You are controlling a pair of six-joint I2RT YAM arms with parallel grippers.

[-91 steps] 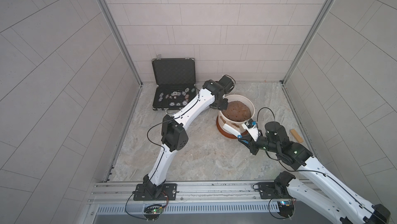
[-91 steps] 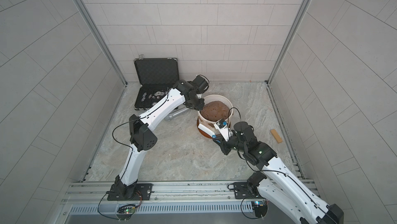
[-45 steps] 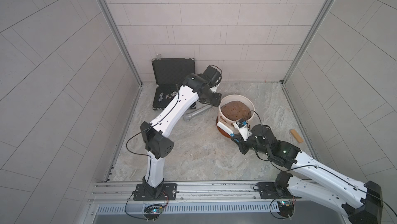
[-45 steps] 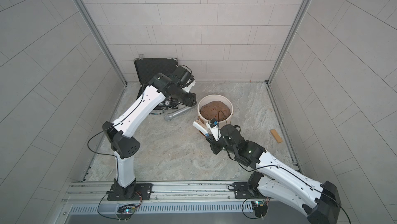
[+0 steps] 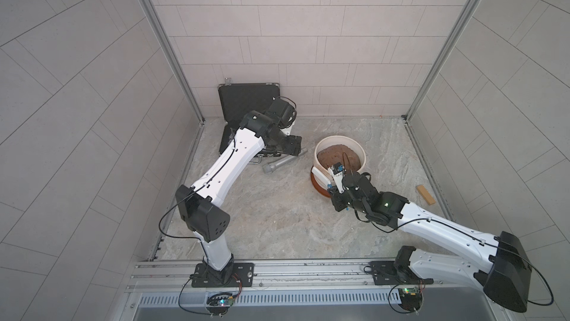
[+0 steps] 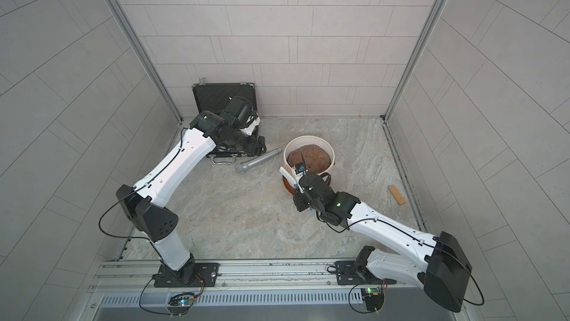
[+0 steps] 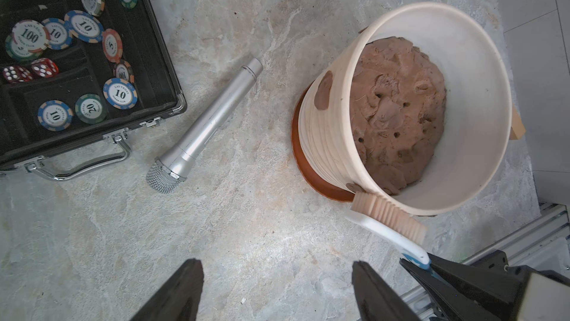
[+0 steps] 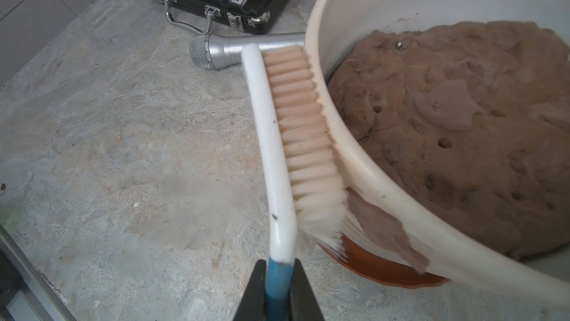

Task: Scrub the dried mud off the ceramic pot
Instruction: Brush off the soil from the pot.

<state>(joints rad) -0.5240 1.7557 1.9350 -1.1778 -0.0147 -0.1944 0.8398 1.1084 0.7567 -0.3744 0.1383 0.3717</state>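
Scrubbing in hand: right claw (image 8: 277, 273) clenched the brush (image 8: 271, 137), bristles against the pot (image 8: 354, 165) toward the tabletop's (image 8: 123, 150) back edge, beside a mud patch (image 8: 385, 230); left claw (image 7: 276, 262) gaped empty. Next, judged: sweep onto the patch.

Pale grey tiled walls (image 5: 308, 42) close in on three sides, silver corner posts (image 5: 165, 42) framing the far wall (even, soft light), over a mottled stone-look floor (image 5: 277, 217).

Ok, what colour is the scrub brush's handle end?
Blue on the scrub brush, white further up; right wrist view shows it best.
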